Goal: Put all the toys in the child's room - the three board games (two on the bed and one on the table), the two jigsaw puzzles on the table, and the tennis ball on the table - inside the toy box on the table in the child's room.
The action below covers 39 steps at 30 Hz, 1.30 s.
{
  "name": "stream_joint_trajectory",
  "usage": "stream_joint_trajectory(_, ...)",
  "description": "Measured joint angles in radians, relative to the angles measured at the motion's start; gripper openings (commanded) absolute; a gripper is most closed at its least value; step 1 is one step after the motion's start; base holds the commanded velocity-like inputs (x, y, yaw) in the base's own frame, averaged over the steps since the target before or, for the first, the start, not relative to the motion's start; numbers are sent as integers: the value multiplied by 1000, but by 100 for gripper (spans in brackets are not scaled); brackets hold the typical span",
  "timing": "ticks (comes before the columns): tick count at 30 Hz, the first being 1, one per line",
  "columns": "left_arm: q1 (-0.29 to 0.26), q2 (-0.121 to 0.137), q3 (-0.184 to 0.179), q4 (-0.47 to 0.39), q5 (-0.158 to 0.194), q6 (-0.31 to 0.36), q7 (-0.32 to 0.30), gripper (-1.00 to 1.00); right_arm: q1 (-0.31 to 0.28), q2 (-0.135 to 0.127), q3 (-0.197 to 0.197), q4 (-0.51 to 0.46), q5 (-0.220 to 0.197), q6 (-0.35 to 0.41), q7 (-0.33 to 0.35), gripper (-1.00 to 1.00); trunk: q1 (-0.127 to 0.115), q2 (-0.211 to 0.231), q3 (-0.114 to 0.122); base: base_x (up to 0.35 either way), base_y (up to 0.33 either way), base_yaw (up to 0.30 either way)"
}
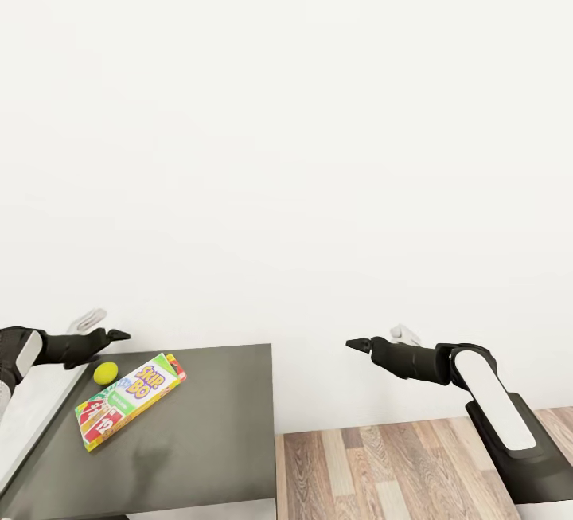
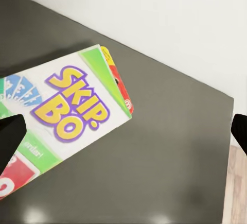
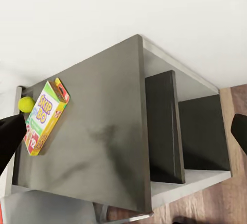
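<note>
Here a thin rectangular board game (image 1: 130, 400), its glossy white-and-green lid printed with purple-and-yellow "SKIP BO" lettering and red cards, lies flat and askew on the smooth dark grey top of the table (image 1: 207, 432). The box's red-and-yellow edge shows at one end. The tennis ball (image 1: 105, 373), small, round and plain yellow-green, rests on the same top just beside the game's far long edge. The table's end shows dark panels and open compartments (image 3: 200, 131) with nothing visible in them. The left gripper (image 1: 119, 335) hovers above the ball and game with fingers spread wide, holding nothing. The right gripper (image 1: 356, 343) hangs over the wood-plank floor (image 1: 398, 472), well apart from the table, also splayed and holding nothing. Behind everything stands a plain white wall (image 1: 286, 146).
</note>
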<state>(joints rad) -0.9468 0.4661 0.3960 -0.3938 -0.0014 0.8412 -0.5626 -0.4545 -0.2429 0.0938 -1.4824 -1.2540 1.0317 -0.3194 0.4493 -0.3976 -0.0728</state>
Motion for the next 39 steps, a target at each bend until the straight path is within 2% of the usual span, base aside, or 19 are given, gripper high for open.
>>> stream_joint_trajectory(3,0,-3,0,0,-1,-9,25,100,0,0,0,0,0,0,0,100,0,0,0,0,0,62)
stream_joint_trajectory(5,0,-5,-1,4,-2,-30,84,100,0,1,0,0,0,0,0,100,0,0,0,0,0,183)
stream_joint_trajectory(7,0,-8,-1,7,2,-42,169,100,0,1,0,0,0,0,0,100,0,0,0,0,0,235)
stream_joint_trajectory(10,0,-15,0,8,5,-47,240,100,0,1,1,0,0,0,0,100,0,0,0,0,0,259)
stream_joint_trajectory(12,0,-34,0,9,5,-51,278,100,0,1,8,0,0,-1,0,100,0,0,0,0,0,271)
stream_joint_trajectory(15,0,-52,-3,9,1,-65,298,100,0,1,21,0,1,-2,0,100,0,0,0,0,0,275)
stream_joint_trajectory(22,1,-61,-5,30,1,-147,348,100,0,3,54,0,1,-11,0,100,0,0,0,0,0,278)
stream_joint_trajectory(31,1,-89,-4,33,3,-177,357,100,0,1,57,1,2,-14,2,100,0,0,-1,0,0,278)
stream_joint_trajectory(39,2,-94,-5,33,3,-192,357,100,0,1,58,2,2,-14,3,100,0,0,-5,67,-40,275)
